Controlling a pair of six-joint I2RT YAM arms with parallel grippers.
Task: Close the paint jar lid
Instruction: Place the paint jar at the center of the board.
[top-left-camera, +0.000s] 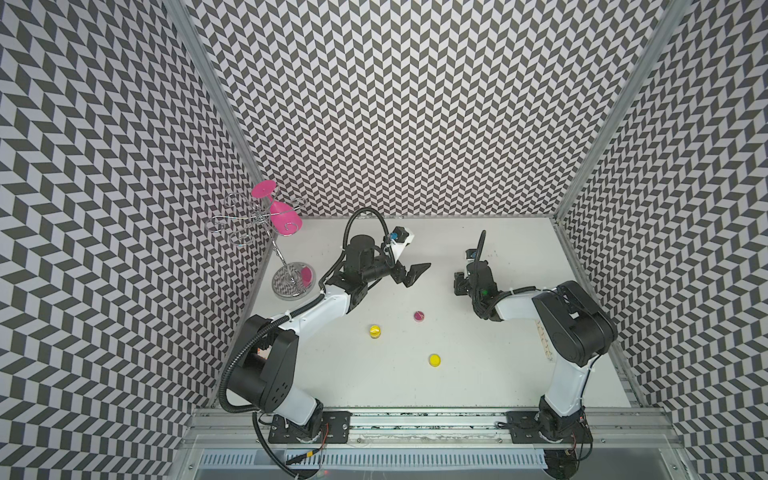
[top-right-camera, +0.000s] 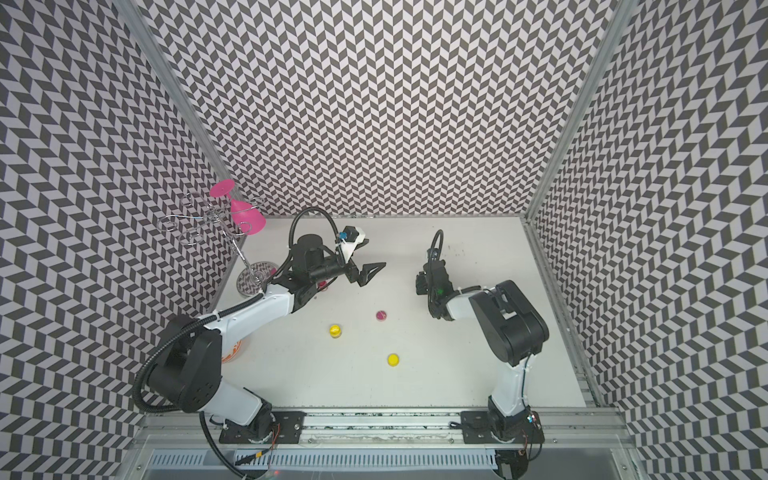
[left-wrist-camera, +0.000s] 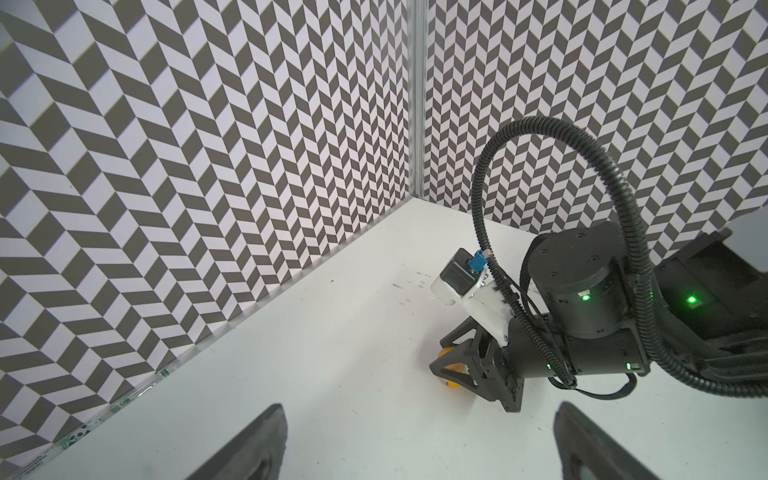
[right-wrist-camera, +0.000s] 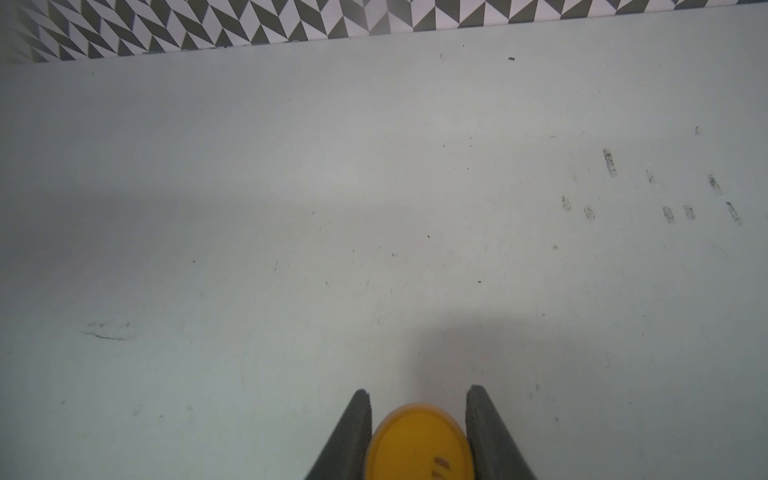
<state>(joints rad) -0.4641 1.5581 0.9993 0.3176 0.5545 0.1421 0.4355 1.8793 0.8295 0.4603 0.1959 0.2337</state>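
Your right gripper (right-wrist-camera: 417, 392) is narrowed onto a round orange-topped jar (right-wrist-camera: 419, 446), low over the table (top-left-camera: 498, 374), right of centre toward the far side. I cannot tell whether its lid is seated or only resting. Your left gripper (left-wrist-camera: 419, 415) stands wide and empty, well apart to the left, so nothing braces the jar body. If you turn now, I judge the whole jar may spin on the smooth table instead of the lid tightening. If you press down off-square, the lid could cross-thread or tip paint out. Uneven squeeze could let the round wall slip from the flat fingers. If you bring the left arm in, mind the yellow jar (top-left-camera: 375, 331), pink pot (top-left-camera: 419, 316) and yellow lid (top-left-camera: 434, 360) in the near middle, and the glass rack (top-left-camera: 286, 286) beside that arm at far left
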